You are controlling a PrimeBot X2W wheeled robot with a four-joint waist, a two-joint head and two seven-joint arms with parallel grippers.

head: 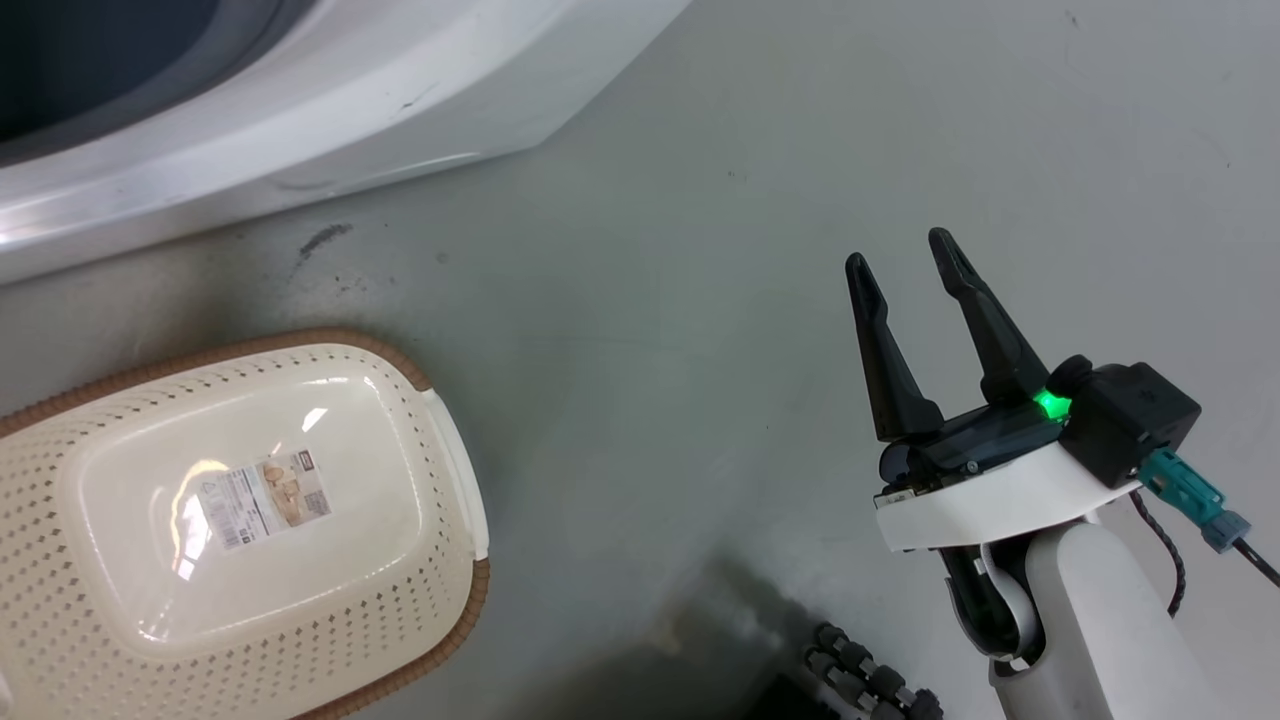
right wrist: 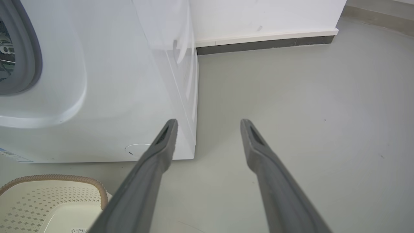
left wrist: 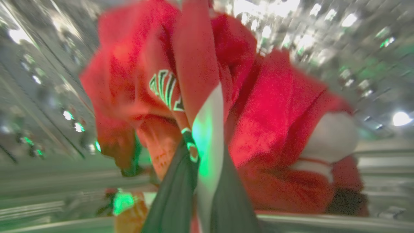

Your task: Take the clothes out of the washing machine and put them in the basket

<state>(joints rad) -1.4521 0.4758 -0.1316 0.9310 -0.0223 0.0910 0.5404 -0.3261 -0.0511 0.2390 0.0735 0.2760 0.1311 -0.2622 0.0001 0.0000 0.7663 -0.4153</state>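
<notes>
The clothes [left wrist: 275,129] lie bunched inside the washing machine [head: 350,90], red folds with white trim against its shiny steel drum [left wrist: 355,48]. The left hand [left wrist: 205,152] is in the drum with them, its fingers pressed together on a red-and-white strip of the fabric; the view is blurred, so how deep the pinch goes is unclear. The basket [head: 60,560] stands on the grey floor [head: 700,300] just in front of the washing machine, a label sticker [head: 262,498] showing on its bottom. The right hand [head: 900,250] hangs above the floor off the washing machine's front corner, fingers spread and holding nothing
</notes>
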